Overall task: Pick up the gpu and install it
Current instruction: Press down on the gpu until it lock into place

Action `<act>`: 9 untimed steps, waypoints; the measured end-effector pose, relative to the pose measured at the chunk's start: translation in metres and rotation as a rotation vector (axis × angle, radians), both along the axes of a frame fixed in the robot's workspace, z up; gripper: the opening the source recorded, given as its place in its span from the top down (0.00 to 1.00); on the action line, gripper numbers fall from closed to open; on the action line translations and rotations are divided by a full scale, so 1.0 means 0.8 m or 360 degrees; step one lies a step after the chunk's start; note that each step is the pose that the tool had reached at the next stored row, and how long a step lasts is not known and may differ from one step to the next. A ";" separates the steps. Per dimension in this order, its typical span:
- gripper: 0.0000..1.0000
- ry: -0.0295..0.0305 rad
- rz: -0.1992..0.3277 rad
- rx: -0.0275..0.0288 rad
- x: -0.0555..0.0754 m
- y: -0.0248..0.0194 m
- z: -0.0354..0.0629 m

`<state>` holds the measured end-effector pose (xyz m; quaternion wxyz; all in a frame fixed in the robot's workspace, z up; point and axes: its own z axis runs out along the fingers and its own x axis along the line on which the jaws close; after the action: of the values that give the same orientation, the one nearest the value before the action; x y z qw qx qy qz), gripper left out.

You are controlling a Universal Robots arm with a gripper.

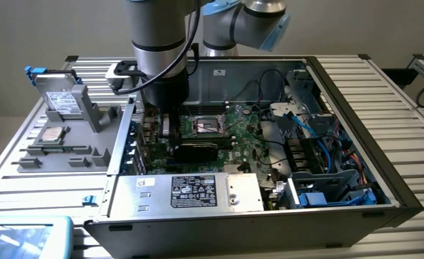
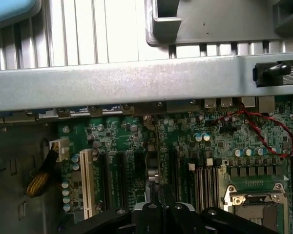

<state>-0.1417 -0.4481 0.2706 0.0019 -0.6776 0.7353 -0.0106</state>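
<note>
- One gripper (image 1: 170, 127) hangs low inside the open computer case (image 1: 384, 178), over the motherboard (image 1: 233, 129).
- The gpu (image 2: 156, 165) stands edge-on beside its fingers, not pinched, reaching down to the motherboard's slots.
- From the wrist, the card is a thin line among the slots; from outside, it shows beside the gripper.

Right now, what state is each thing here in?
computer case: lying on its side, open.
gpu: upright, edge-on over the motherboard slots, not gripped; whether it is seated, cannot tell.
fingers: closed, empty.
CPU socket: uncovered, no cooler.
hard drive: standing upright, outside the case.
</note>
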 end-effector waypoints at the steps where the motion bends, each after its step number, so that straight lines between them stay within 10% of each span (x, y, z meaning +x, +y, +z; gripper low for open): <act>1: 0.88 0.00079 0.0000 -0.00007 0.000 -0.0002 0.003; 4: 0.88 0.00377 0.0000 -0.00006 0.007 -0.0006 0.008; 9: 0.88 0.00425 0.0000 -0.00008 0.036 -0.0016 0.009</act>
<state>-0.1131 -0.4494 0.2777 -0.0081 -0.6777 0.7353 -0.0018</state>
